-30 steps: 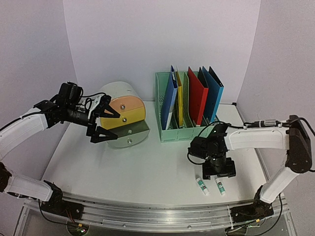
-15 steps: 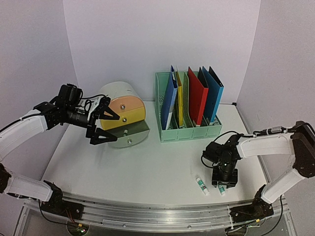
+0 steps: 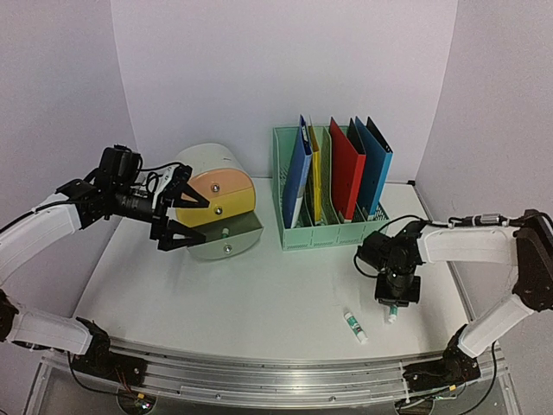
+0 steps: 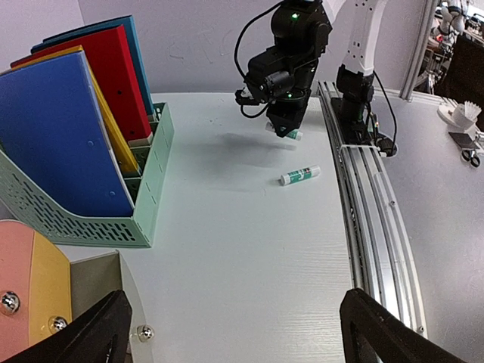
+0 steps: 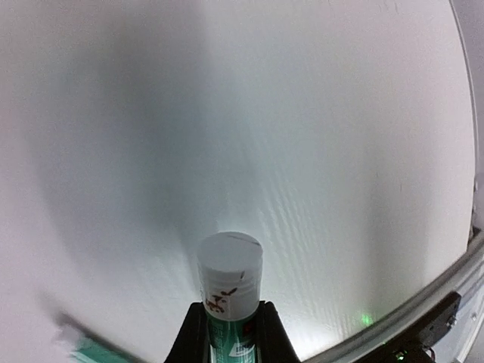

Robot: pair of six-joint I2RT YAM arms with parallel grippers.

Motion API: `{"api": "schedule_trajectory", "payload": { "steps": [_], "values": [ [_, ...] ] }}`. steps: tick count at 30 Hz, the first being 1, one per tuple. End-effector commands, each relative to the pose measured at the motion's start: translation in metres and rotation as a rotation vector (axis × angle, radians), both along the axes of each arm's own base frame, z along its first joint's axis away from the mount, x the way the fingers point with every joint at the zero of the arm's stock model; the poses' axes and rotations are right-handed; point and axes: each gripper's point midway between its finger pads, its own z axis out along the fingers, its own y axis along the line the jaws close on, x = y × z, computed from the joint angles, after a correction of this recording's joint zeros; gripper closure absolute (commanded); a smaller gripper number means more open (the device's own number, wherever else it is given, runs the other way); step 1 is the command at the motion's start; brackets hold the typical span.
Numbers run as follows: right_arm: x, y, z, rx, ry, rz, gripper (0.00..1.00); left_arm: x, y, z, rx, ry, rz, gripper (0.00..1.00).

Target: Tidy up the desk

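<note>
A glue stick (image 5: 229,278) is clamped in the right gripper (image 3: 393,304) at lower right, over the desk (image 3: 259,298). Its upper end is hidden by the fingers (image 5: 190,336). The left gripper (image 3: 200,219) is held wide apart at left.

No text can be read with certainty. The glue stick (image 5: 229,295) seen by the right wrist camera has some red-brown marks on its white cap and a green label with small white print, both too blurred to read. The second glue stick (image 4: 299,175), lying on the table (image 4: 249,265), has a green label, also too small to read.
</note>
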Motion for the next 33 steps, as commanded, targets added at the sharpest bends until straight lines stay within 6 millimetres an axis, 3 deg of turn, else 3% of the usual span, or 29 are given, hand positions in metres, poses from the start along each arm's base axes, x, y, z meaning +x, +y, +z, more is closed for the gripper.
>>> {"api": "schedule_trajectory", "payload": {
  "steps": [1,3,4,6,8,10,14,15,18,21,31,33],
  "values": [
    [0.075,0.049,0.107,0.159,-0.371,0.109,1.00,-0.011,-0.001,0.053,-0.162,-0.002,0.006,0.08],
    [0.093,0.104,0.173,0.343,-0.588,0.242,1.00,-0.015,-0.001,0.064,-0.218,0.065,0.018,0.12],
    [0.093,0.142,0.213,0.464,-0.719,0.327,1.00,-0.016,-0.001,0.066,-0.234,0.103,0.021,0.16],
    [0.080,0.193,0.274,0.633,-0.914,0.466,1.00,-0.016,-0.003,0.070,-0.253,0.183,0.030,0.20],
    [0.070,0.233,0.320,0.809,-1.058,0.525,1.00,-0.015,-0.005,0.071,-0.259,0.256,0.030,0.22],
    [0.061,0.269,0.352,0.922,-1.151,0.587,1.00,-0.015,-0.008,0.073,-0.261,0.302,0.014,0.21],
    [0.048,0.339,0.382,1.017,-1.210,0.734,1.00,-0.015,-0.015,0.078,-0.257,0.377,-0.044,0.13],
    [0.047,0.354,0.379,1.027,-1.196,0.770,1.00,-0.017,-0.017,0.081,-0.256,0.401,-0.072,0.12],
    [0.044,0.379,0.384,1.074,-1.184,0.808,1.00,-0.021,-0.019,0.093,-0.268,0.417,-0.116,0.12],
    [0.043,0.389,0.387,1.109,-1.183,0.811,1.00,-0.025,-0.018,0.095,-0.275,0.403,-0.133,0.15],
    [0.036,0.413,0.381,1.154,-1.162,0.849,1.00,-0.021,-0.020,0.099,-0.291,0.406,-0.140,0.59],
    [0.036,0.414,0.380,1.151,-1.161,0.856,1.00,-0.019,-0.020,0.103,-0.297,0.393,-0.129,0.76]
  ]
}}
